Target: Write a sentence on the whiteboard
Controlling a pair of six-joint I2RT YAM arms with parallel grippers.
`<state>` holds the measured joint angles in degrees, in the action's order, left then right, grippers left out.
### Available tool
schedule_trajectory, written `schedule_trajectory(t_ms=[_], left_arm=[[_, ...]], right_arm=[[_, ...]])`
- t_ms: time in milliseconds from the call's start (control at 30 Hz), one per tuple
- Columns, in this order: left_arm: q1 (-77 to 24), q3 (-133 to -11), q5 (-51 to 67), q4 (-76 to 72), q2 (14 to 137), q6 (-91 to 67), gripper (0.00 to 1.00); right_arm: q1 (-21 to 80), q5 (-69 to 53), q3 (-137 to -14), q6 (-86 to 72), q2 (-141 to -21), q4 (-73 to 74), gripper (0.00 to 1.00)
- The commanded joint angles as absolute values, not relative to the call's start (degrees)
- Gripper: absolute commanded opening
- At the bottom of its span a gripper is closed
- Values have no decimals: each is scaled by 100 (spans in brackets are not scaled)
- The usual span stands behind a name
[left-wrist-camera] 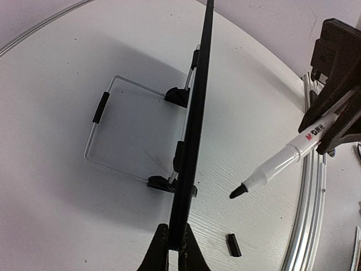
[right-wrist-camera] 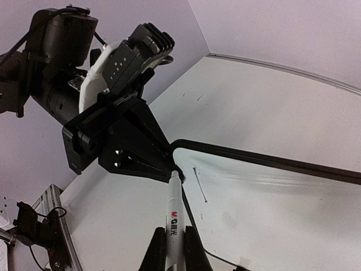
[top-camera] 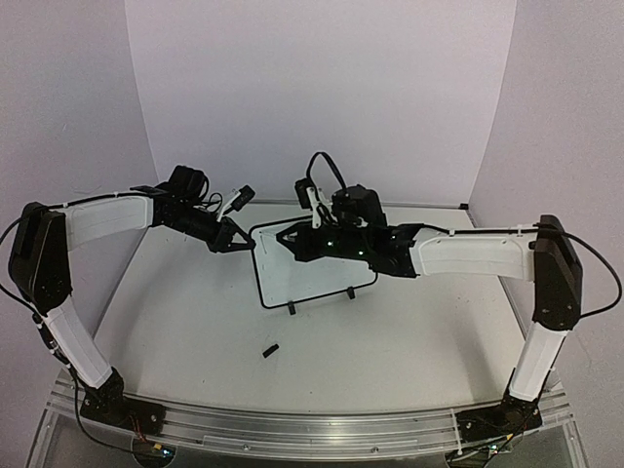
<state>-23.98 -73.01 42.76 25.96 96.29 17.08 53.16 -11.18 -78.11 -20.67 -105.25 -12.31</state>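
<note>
Our left claw pinches the board edge; right claw grips the marker. We should press lightly with the board braced.

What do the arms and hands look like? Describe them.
The left arm and right arm have white boxy links and black joints. The left hand and right hand are black and wedge-shaped. Black cables loop over the wrists.
</note>
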Motion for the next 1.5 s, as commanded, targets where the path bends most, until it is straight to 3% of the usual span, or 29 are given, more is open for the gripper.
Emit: schedule_trajectory(t_ms=[0,1067,1467], left_arm=[[-2531,-7312,4042,3013,9615,1847,0],[-2558,-7315,3966,3046,9599,1879,0],[-2570,-7313,3947,3050,9598,1889,0]], right_arm=[[5299,-1034,-8133,-1966,-10744,-1371,0],[5176,-198,-7599,-2159,-10477,-1283,0],[5175,-828,-7889,-2084,-10790,-1250,0]])
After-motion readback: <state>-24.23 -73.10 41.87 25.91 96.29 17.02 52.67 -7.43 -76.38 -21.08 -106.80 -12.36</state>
